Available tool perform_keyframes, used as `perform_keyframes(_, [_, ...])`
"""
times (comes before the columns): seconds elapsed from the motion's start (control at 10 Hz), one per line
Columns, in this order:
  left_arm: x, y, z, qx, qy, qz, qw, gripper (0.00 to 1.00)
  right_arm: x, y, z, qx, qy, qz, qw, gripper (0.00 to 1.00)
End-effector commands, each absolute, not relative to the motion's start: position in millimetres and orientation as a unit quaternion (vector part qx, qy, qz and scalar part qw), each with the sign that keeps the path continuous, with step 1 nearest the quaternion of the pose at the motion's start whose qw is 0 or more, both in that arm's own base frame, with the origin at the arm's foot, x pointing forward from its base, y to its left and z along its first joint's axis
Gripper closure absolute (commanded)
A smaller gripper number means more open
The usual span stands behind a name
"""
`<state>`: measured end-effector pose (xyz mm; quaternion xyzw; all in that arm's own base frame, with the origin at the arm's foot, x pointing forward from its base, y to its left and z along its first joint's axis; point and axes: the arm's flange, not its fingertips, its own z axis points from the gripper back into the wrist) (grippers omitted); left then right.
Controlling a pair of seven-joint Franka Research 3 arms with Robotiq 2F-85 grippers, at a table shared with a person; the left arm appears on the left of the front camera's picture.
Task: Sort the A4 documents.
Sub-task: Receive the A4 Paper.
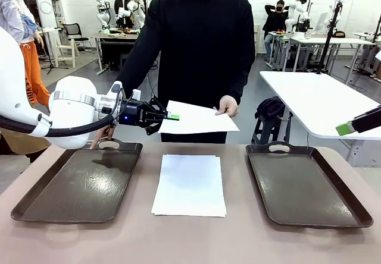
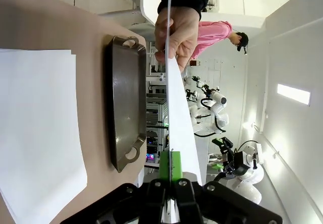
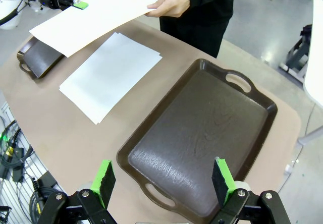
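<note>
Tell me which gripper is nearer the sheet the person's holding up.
Left. The left gripper is shut on one edge of the held sheet, opposite the person's hand. The right gripper hangs open over the right tray, well apart from that sheet.

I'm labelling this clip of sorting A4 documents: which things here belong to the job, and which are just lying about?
Job: sheet in the air, pinched by the left claw and the person's hand; paper stack; probably left tray and right tray.
Lying about: black bag; white side table.
</note>
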<state>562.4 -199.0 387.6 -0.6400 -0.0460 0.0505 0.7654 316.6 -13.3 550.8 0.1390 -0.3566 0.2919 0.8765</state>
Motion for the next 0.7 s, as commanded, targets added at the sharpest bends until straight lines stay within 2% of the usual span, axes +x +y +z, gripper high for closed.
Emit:
perform_keyframes(0.0, [562.3, -199.0, 387.5, -0.64, -0.045, 0.051, 0.766, 1.0, 317.5, -13.0, 550.0, 0.14, -0.355, 0.289, 0.878, 0.0])
perform_keyframes(0.6, [562.3, -199.0, 387.5, -0.64, -0.045, 0.051, 0.766, 1.0, 317.5, -13.0, 550.0, 0.14, -0.355, 0.289, 0.878, 0.0])
